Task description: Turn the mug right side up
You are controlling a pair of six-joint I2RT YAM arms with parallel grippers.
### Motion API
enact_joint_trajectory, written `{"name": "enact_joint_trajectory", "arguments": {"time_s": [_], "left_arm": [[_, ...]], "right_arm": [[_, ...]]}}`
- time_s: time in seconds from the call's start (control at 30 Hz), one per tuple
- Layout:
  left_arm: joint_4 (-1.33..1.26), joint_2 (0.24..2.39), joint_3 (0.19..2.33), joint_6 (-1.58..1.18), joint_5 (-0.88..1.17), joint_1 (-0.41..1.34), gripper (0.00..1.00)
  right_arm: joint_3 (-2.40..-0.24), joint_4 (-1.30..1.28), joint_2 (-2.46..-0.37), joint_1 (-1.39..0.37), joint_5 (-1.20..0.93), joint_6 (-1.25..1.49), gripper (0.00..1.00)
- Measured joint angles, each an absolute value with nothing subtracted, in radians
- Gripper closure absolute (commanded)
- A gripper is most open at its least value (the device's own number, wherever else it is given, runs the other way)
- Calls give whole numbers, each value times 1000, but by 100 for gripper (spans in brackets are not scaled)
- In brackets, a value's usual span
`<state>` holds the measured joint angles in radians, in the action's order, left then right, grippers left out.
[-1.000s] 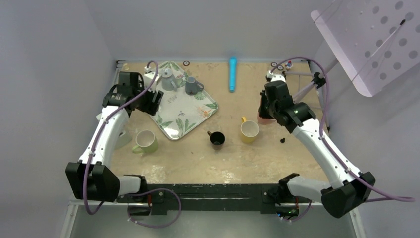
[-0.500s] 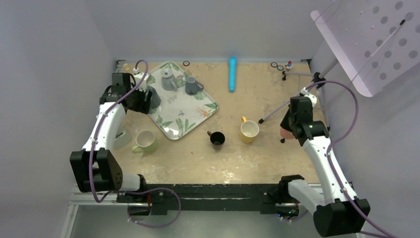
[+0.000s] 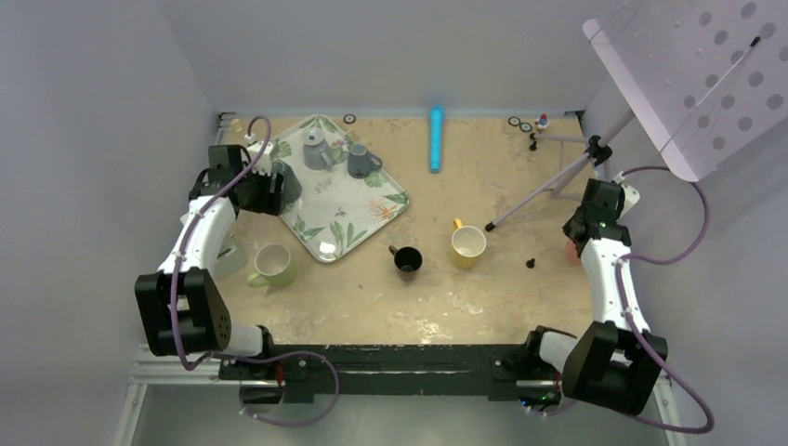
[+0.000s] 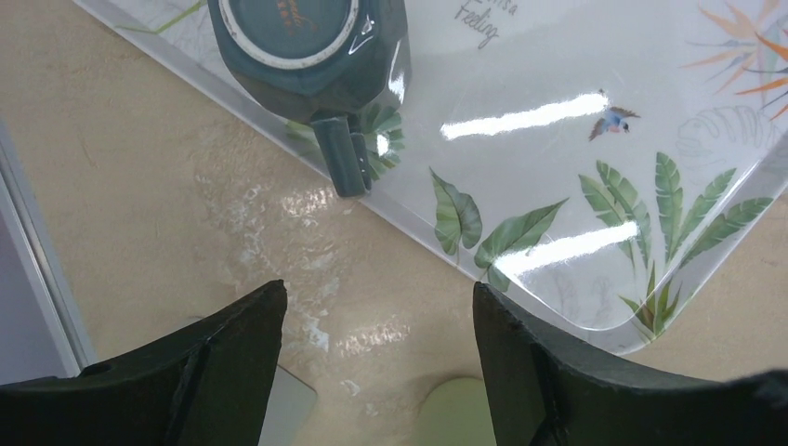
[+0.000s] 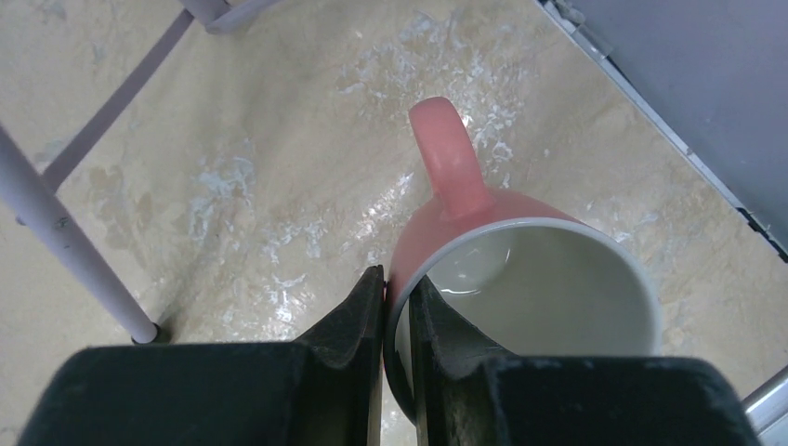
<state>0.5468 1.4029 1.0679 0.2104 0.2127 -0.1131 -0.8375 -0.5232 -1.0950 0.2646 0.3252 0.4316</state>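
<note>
Top external view: the right claw (image 3: 582, 237) sits at the right edge of the surface (image 3: 446, 297), about midway along it, with the pink mug (image 3: 572, 252) at its tip. The left claw (image 3: 269, 192) is near the left edge, at the left corner of the tray (image 3: 358, 209), just beside the dark mug (image 3: 288, 181).

Right wrist view: the right claw (image 5: 386, 307) is pinched narrow on the rim of the pink mug (image 5: 520, 279), one finger outside the wall and one inside. The mouth faces the camera and the white inside is visible. The handle points away from the claw. Whether the mug touches the surface cannot be told. A stand leg (image 5: 74, 251) stands near, to the left in this view.

Left wrist view: the left claw (image 4: 376, 372) is spread wide and grips nothing. The dark mug (image 4: 297, 46) stands base up on the tray (image 4: 576, 186), at the tray's edge, with its handle reaching over the rim toward the claw. Claw and mug are apart. Part of a green mug (image 4: 460, 413) shows between the fingers (image 4: 232, 348), low in this view.
</note>
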Motion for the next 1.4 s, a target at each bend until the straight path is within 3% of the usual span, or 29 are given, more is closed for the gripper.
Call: {"name": "enact_joint_trajectory", "arguments": {"time_s": [0.47, 0.53, 0.6, 0.67, 0.8, 1.17, 1.4], "left_arm": [[434, 1618, 1093, 232, 220, -118, 31], [433, 1640, 1111, 244, 216, -118, 34], [434, 1667, 1147, 255, 215, -118, 34], [435, 1685, 1175, 258, 215, -118, 35], [437, 1720, 1239, 263, 213, -118, 39], [524, 1803, 1326, 278, 213, -118, 45], [579, 1828, 1354, 281, 212, -117, 72]], "right_arm": [[-793, -421, -1257, 309, 228, 429, 100], [-792, -418, -1254, 310, 219, 429, 90], [-792, -418, -1254, 310, 216, 428, 70], [-792, -418, -1253, 310, 213, 430, 57], [-795, -421, -1221, 310, 206, 422, 44], [-871, -481, -1103, 310, 181, 411, 38], [-923, -516, -1042, 310, 154, 398, 36]]}}
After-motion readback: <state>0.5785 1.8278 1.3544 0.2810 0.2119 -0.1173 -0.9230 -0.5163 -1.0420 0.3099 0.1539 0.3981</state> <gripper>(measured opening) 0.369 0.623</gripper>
